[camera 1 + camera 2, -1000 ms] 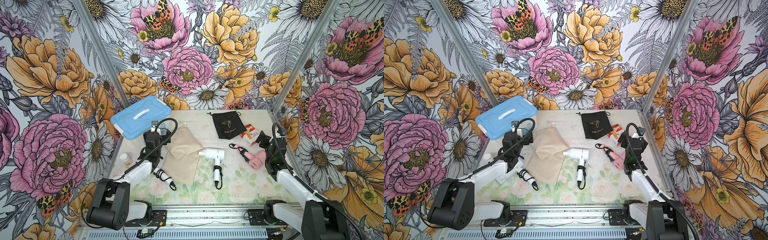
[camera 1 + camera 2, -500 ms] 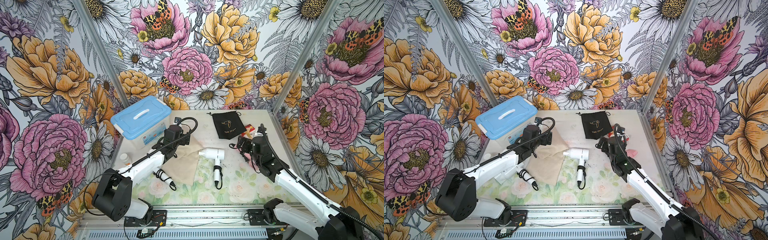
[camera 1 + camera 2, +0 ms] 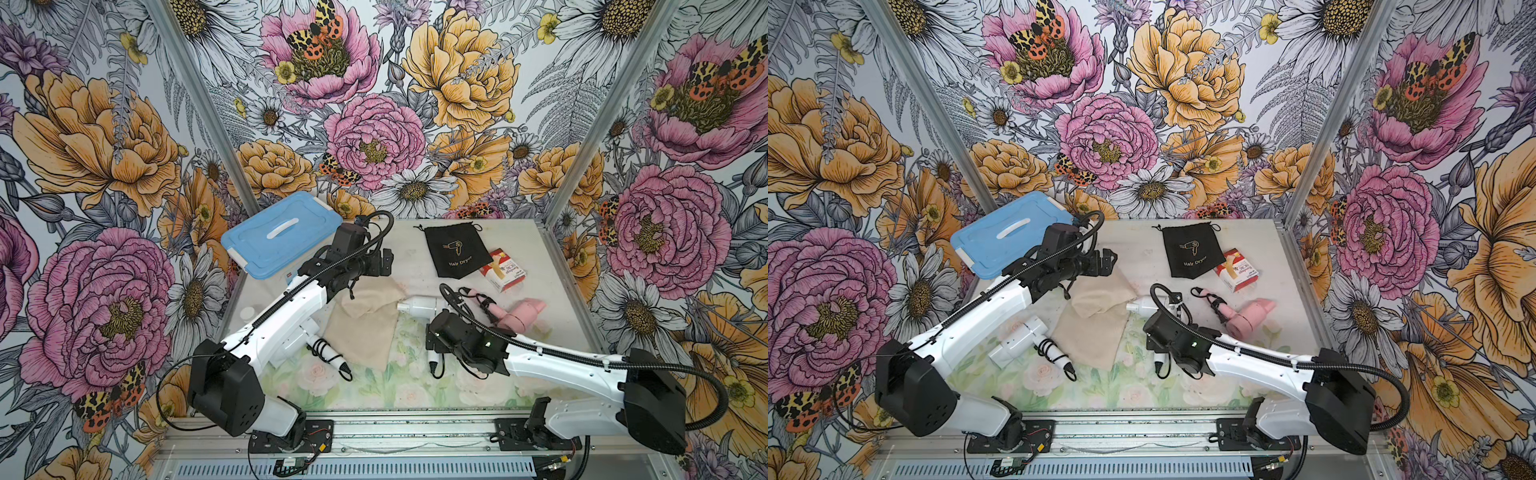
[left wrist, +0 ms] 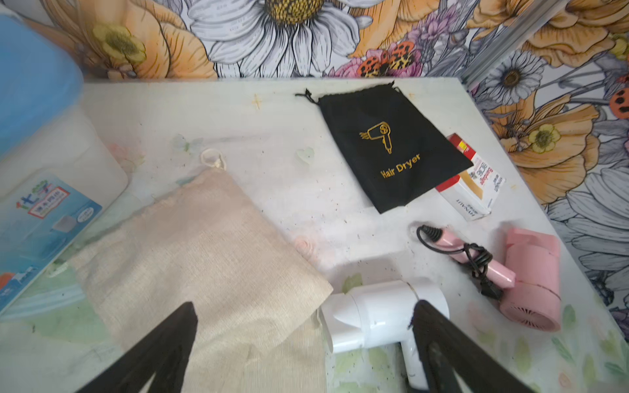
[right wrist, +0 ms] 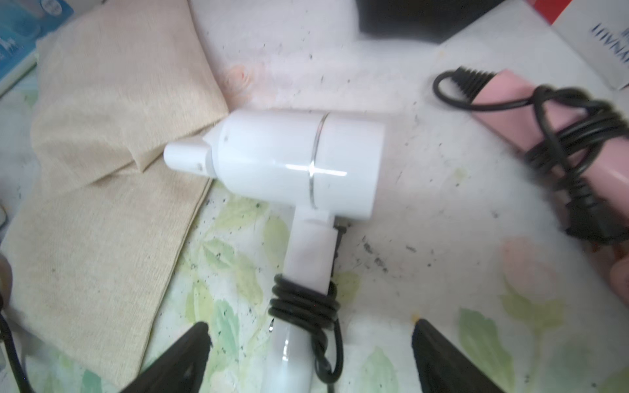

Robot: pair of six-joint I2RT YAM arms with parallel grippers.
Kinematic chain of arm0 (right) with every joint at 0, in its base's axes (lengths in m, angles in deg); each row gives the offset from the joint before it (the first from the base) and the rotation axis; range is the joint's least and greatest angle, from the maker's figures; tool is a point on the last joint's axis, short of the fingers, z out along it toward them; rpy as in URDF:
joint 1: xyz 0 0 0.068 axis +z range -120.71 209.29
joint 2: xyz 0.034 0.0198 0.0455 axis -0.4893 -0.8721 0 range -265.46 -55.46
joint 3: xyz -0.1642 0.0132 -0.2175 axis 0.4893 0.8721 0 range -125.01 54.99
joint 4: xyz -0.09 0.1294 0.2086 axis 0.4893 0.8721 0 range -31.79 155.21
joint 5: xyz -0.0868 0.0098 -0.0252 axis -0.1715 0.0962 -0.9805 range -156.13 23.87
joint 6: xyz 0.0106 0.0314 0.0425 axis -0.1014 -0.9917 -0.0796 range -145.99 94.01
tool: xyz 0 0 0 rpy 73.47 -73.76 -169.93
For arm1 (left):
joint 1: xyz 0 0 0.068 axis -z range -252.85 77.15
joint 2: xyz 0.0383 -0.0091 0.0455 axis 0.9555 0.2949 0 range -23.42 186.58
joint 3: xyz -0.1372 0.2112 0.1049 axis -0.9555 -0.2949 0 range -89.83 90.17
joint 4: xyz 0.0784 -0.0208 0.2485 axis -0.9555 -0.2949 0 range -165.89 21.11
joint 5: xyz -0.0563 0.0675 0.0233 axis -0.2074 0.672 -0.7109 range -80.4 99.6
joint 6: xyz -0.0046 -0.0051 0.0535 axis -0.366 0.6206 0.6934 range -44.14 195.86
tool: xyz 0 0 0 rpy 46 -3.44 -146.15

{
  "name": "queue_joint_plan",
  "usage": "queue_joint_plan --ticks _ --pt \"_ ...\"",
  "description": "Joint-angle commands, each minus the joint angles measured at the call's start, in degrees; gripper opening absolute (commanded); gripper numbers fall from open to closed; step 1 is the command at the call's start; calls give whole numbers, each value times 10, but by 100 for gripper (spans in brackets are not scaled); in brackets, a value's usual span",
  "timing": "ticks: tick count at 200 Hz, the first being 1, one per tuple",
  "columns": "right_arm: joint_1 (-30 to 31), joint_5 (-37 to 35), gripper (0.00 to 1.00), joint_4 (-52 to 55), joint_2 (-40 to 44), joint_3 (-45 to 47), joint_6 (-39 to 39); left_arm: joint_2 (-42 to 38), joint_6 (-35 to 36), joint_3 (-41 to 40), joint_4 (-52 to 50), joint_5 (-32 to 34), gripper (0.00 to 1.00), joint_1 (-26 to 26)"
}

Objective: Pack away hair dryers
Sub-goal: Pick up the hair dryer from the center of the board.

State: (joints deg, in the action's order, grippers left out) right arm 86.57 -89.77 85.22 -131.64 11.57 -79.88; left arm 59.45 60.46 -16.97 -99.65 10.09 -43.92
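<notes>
Bare table (image 3: pixel 407 266) between beige pouch (image 3: pixel 365 320), black pouch (image 3: pixel 457 253); box (image 3: pixel 282 237) crowds left.

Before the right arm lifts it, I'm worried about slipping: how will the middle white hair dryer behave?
The white hair dryer looks rigid plastic, likely lifting as one piece. Its glossy shell may slip; the cord round the handle probably adds grip. The bulky head may tip it.

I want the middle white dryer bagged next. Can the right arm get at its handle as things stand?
Probably yes. The right gripper, jaws open, hangs over the cord-wound handle of the white hair dryer with nothing across it. The pink hair dryer lies apart; the beige pouch reaches only the nozzle.
</notes>
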Motion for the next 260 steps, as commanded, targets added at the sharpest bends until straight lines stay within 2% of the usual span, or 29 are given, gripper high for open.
queue_joint_plan --ticks 1,52,115,148,160,186,218,241,260 --pt "20 -12 91 18 -42 -24 -56 -15 -16 6 -34 -25 99 9" --pt "17 0 84 13 -101 -47 -67 -17 -21 3 -34 -40 99 10" --pt "-24 32 79 -6 -155 -66 -53 -24 -16 2 -37 -37 99 8" --pt "-33 49 71 -23 -180 -68 -40 -19 -16 5 -36 -38 99 3" --pt "-35 53 66 -26 -186 -69 -38 -16 -18 6 -36 -38 99 0" --pt "-42 64 45 -31 -194 -71 -32 -8 -21 9 -37 -44 99 -7" --pt "-43 45 28 -30 -150 -69 0 -10 -25 16 -38 -58 99 -16" --pt "-45 23 18 -30 -98 -68 48 -11 -32 30 -43 -79 99 -27" --pt "-46 2 16 -30 -57 -72 104 -13 -35 47 -48 -98 99 -34"
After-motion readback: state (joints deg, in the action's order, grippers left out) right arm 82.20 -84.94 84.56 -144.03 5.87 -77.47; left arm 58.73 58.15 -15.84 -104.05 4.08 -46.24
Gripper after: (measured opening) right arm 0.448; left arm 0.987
